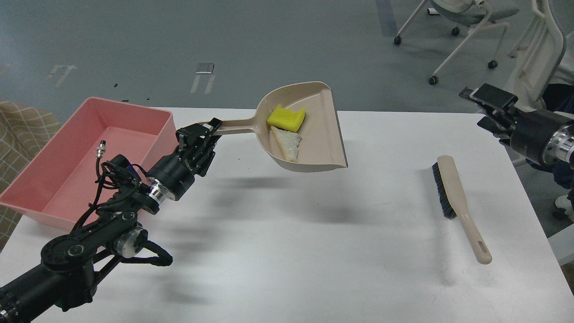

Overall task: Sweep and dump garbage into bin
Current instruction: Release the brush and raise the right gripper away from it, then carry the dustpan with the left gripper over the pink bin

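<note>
My left gripper (202, 133) is shut on the long handle of the beige dustpan (319, 142) and holds it in the air above the table, its shadow below. In the pan lie the garbage scraps: the yellow sponge chunk (286, 118) and the off-white wedge strip (287, 143). The pink bin (130, 107) stands on the table's left, to the left of my left gripper, and shows nothing inside. My right gripper (478, 107) is open and empty, raised at the far right edge of the table.
A beige hand brush (454, 187) with black bristles lies flat on the white table (314, 251) at the right, below my right gripper. White office chairs (466, 18) stand on the floor behind the table. A checked fabric (22, 130) shows at far left.
</note>
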Controlling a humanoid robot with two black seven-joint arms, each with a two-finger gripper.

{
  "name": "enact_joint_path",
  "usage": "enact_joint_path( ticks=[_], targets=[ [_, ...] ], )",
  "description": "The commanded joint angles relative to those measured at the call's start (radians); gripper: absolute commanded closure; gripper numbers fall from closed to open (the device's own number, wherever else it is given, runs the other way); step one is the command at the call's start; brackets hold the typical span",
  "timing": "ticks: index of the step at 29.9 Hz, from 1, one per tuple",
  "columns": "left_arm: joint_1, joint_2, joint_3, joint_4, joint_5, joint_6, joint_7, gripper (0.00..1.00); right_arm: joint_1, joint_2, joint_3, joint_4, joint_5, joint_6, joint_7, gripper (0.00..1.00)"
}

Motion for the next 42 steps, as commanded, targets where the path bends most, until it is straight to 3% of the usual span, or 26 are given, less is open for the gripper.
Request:
enact_joint_path(
  ticks=[1, 4, 8, 15, 22, 31, 42],
  targets=[
    [0.000, 0.033, -0.009, -0.014, -0.001, -0.002, 0.000, 0.89, 0.014, 0.111, 0.077, -0.043, 0.066, 0.000, 0.003, 0.00],
    [0.000, 0.059, -0.021, -0.027, -0.003, -0.004, 0.000, 0.89, 0.006, 0.187, 0.123, -0.071, 0.093, 0.000, 0.005, 0.00],
    [0.000, 0.117, -0.037, -0.067, -0.035, -0.019, 0.000, 0.89, -0.001, 0.287, 0.174, -0.103, 0.129, 0.000, 0.057, 0.00],
    [0.002, 0.200, -0.037, -0.092, -0.080, -0.039, 0.000, 0.89, -0.007, 0.344, 0.249, -0.155, 0.221, 0.000, 0.126, 0.01],
    [0.003, 0.203, -0.064, -0.092, -0.093, -0.039, 0.000, 0.89, -0.014, 0.347, 0.258, -0.184, 0.242, 0.000, 0.130, 0.01],
    [0.023, 0.318, -0.153, -0.089, -0.127, -0.116, 0.000, 0.89, -0.032, 0.345, 0.298, -0.184, 0.270, 0.000, 0.130, 0.01],
    [0.095, 0.412, -0.170, -0.070, -0.201, -0.124, 0.000, 0.88, -0.041, 0.345, 0.300, -0.183, 0.274, 0.000, 0.130, 0.01]
  ],
)
